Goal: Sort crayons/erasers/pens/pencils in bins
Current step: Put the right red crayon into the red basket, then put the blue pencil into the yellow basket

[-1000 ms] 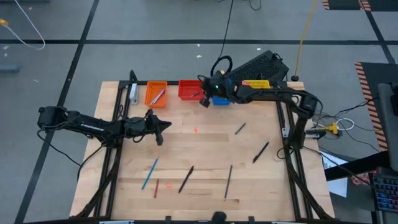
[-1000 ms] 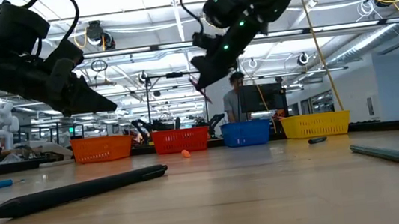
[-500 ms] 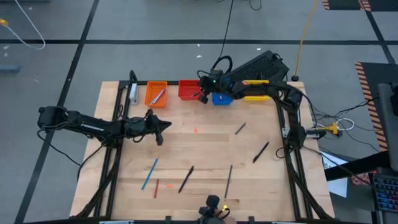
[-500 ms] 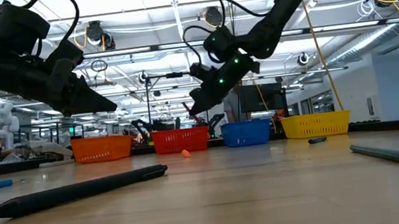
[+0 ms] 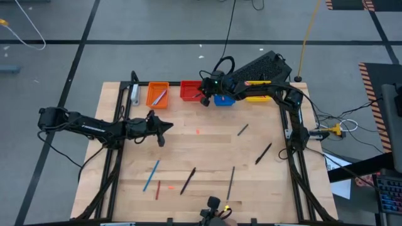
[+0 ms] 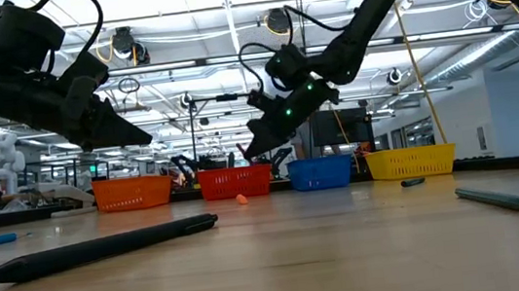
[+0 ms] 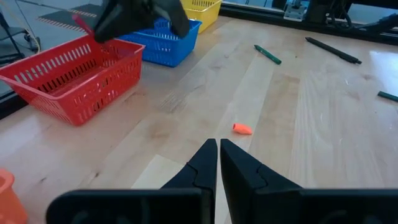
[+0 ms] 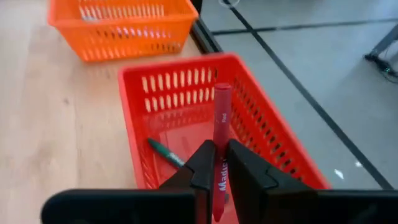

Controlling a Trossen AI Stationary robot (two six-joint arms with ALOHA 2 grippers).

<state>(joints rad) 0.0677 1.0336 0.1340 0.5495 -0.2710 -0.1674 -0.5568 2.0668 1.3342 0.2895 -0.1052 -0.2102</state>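
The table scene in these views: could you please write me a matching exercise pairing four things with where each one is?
Things:
1. red crayon
2. eraser
3. light blue pen
4. green stick

Places:
A. lying inside the red bin
B. on the bare wood in front of the left gripper
C. on the table's near part, on the left arm's side
D. clamped in the right gripper, above the red bin

Pairs: 1-D, 2-B, 3-C, 4-A
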